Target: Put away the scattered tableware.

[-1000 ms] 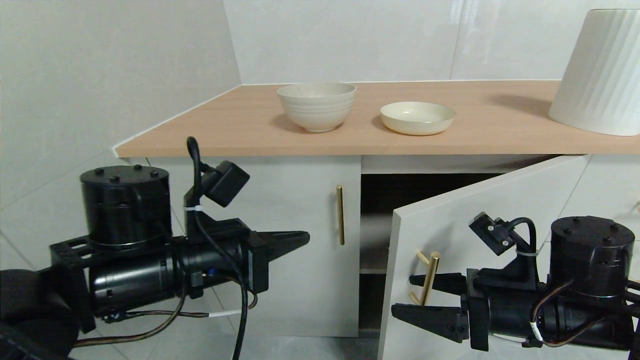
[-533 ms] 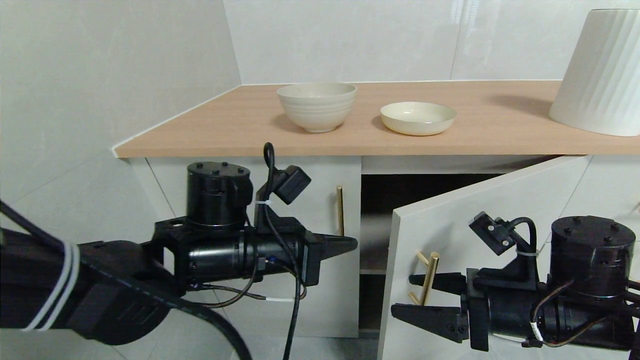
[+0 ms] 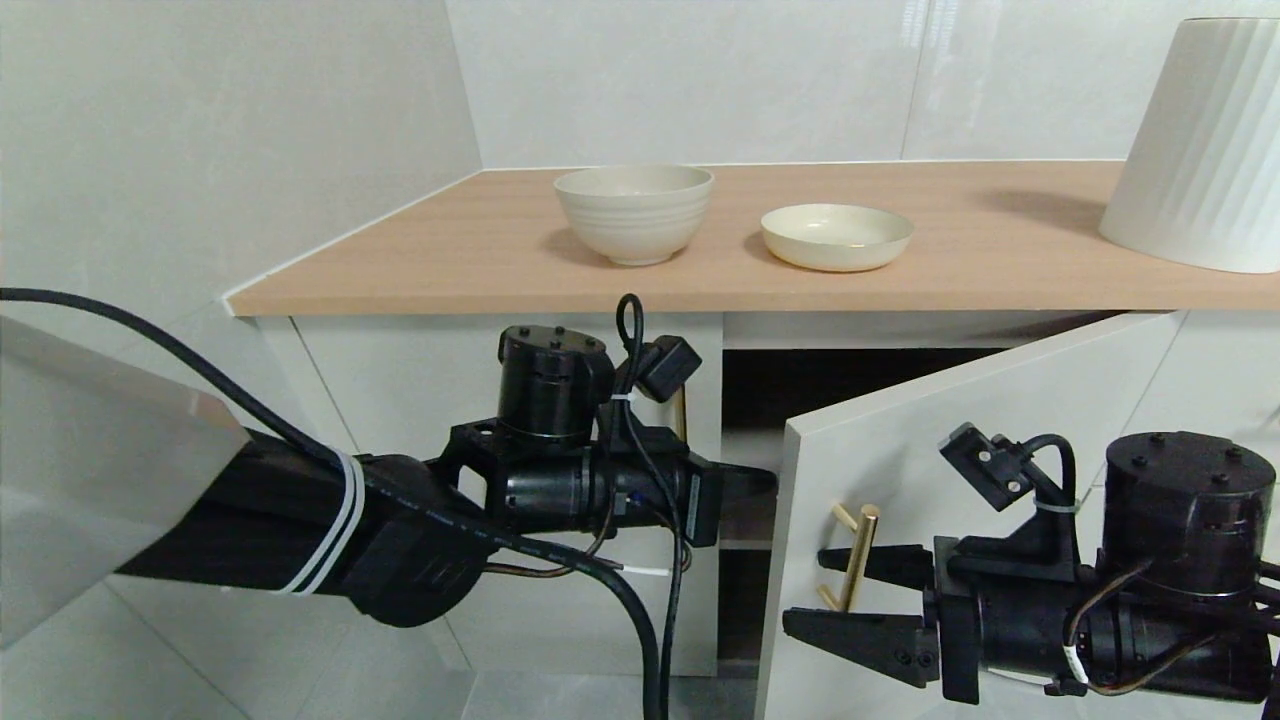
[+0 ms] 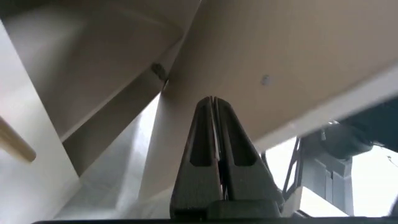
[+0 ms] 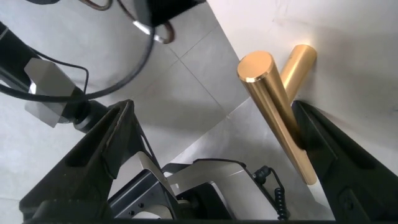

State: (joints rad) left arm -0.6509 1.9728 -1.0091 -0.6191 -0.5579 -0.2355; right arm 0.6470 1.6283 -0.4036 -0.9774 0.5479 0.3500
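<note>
Opening-the-cabinet stage here, I'd say; nothing's been put away yet.

The tabletop (image 3: pixel 450 270) runs across the upper half. Under it, the cabinet (image 3: pixel 850 365) shows a dark gap at about 3 o'clock from centre. Its right door (image 3: pixel 900 440) is swung partway out, and there's a white ribbed shade (image 3: pixel 1200 140) up at 2 o'clock.

The left hand (image 3: pixel 760 482) sits dead centre, fingers pressed together. Its tip pokes into the gap, just beside the open door's free edge. The right hand (image 3: pixel 805 590) is down at 4 o'clock with fingers apart.

The bowl (image 3: pixel 634 212) stands on the tabletop at 12 o'clock, with the dish (image 3: pixel 836 236) at its 3 o'clock, near but not touching. The door's gold handle (image 3: pixel 856 555) sits between the right hand's fingers, not clamped.

My guess for the next move: the left hand nudges the door wider from the inside edge, or the right hand closes on the handle and pulls. Either way, the door wants to swing well clear before either hand goes up for the bowl.
</note>
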